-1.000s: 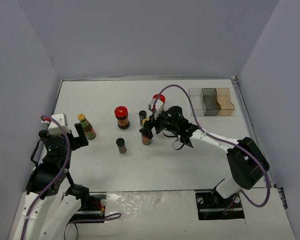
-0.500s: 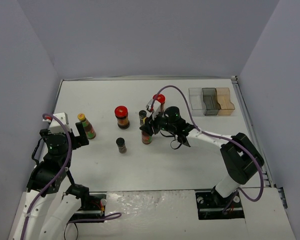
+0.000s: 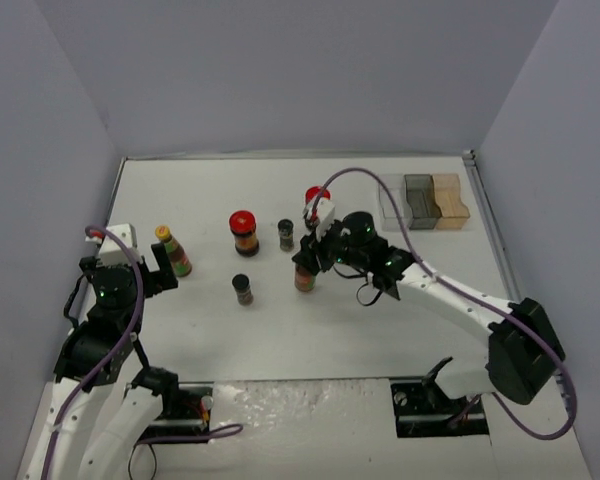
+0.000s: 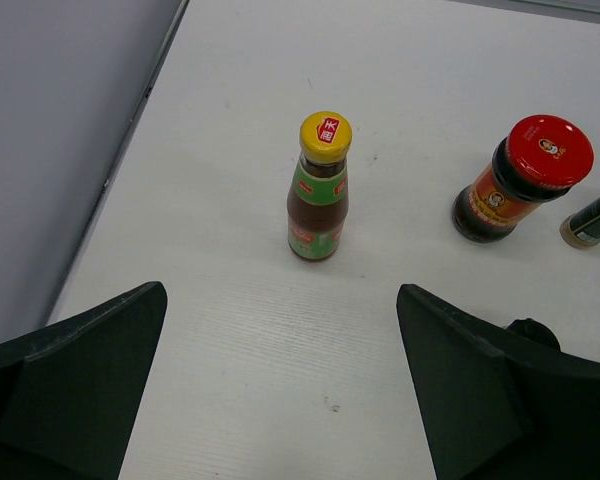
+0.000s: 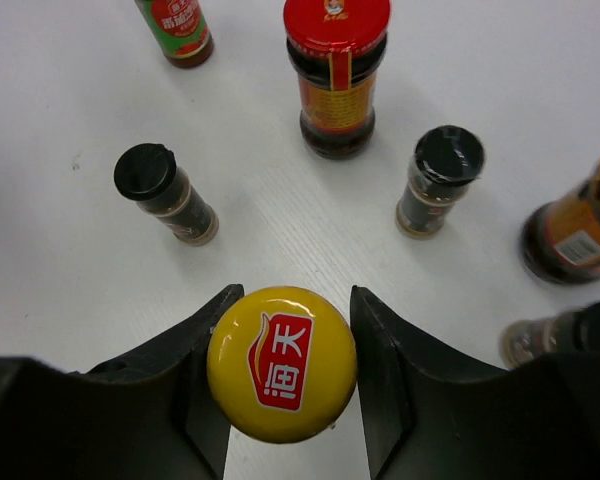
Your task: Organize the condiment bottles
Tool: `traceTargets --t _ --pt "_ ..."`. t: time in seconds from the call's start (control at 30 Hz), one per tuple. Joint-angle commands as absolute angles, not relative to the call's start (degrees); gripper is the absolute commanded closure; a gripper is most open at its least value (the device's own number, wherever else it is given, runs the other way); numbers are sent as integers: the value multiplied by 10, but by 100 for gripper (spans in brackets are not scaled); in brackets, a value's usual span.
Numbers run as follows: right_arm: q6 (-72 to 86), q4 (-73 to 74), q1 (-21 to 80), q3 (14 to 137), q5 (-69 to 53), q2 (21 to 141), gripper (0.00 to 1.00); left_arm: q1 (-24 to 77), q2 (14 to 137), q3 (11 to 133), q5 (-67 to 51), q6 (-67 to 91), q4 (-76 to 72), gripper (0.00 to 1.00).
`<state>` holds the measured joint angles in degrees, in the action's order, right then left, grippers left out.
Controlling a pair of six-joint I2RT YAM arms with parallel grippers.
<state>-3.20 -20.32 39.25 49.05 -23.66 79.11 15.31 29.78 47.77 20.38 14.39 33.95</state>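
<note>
My right gripper [image 5: 293, 300] [image 3: 307, 262] is shut on the yellow cap of a slim sauce bottle [image 5: 282, 363] [image 3: 305, 279] at mid-table. Beyond it stand a red-lidded jar [image 5: 337, 60] [image 3: 244, 233] and two black-capped jars [image 5: 165, 190] [image 5: 440, 180]. A second red-lidded jar [image 3: 317, 195] stands behind the arm, with a third dark jar [image 5: 555, 335] partly hidden. My left gripper [image 4: 280, 380] [image 3: 163, 272] is open, just short of the other yellow-capped bottle [image 4: 320, 190] [image 3: 173, 252].
A three-compartment tray [image 3: 425, 203], clear, grey and amber, sits at the back right. Grey walls enclose the table on the left, back and right. The left wall runs close beside my left gripper.
My right gripper has shut on the yellow-capped bottle and shifted it slightly right and nearer. The left arm has not moved.
</note>
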Motion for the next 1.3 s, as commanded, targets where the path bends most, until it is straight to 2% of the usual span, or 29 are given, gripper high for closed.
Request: traceTargets --t 0.0,0.13,0.3,0.63,0.97,1.27 --pt "-36 -158 372 596 -113 668 100 150 299 495 208 148 301 3" --pt "-16 -112 288 631 -91 638 100 150 296 495 212 148 302 3" --pt "-11 -88 174 688 -48 655 100 151 294 495 214 149 304 3" --pt "-14 -118 -12 810 -26 821 100 156 297 494 226 149 304 3" --pt "-1 -212 -109 878 -58 958 100 161 304 496 237 149 308 3" --pt "-3 -258 -120 935 -40 1060 100 163 320 496 238 144 306 3"
